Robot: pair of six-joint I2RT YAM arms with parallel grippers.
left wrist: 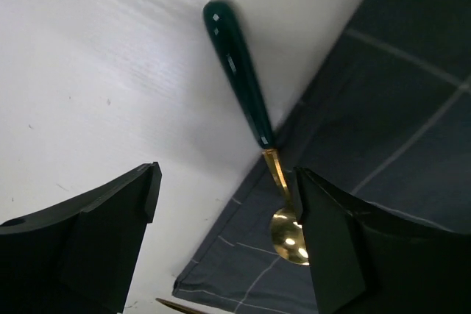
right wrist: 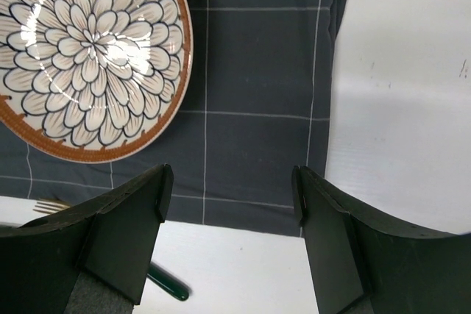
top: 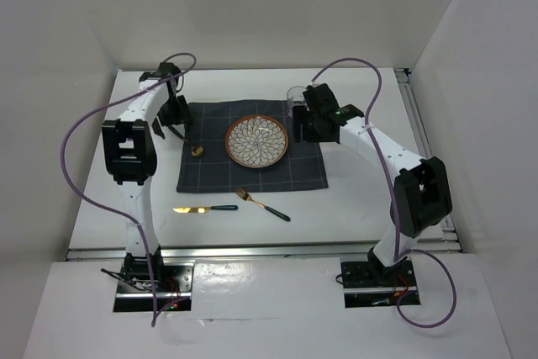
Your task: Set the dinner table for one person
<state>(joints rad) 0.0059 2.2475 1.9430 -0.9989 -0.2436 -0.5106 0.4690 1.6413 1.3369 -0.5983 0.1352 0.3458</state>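
On the white dinner table (top: 353, 199) lies a dark grey checked placemat (top: 214, 172) with a flower-patterned plate (top: 257, 141) on it. A spoon (left wrist: 239, 79) with a green handle and gold bowl rests across the mat's left edge, handle on the table. My left gripper (left wrist: 228, 185) hovers over it, open, with the right finger beside the spoon's neck and bowl. My right gripper (right wrist: 229, 185) hangs open and empty above the mat's right part, with the plate (right wrist: 88, 56) to its left. A fork (top: 262, 204) and a knife (top: 204, 208) lie on the table in front of the mat.
A clear glass-like thing (top: 295, 105) stands at the mat's far right corner, partly hidden behind the right arm. White walls close in the table on three sides. A metal rail (top: 252, 247) runs along the near edge. The fork's handle end (right wrist: 165, 286) shows below the right gripper.
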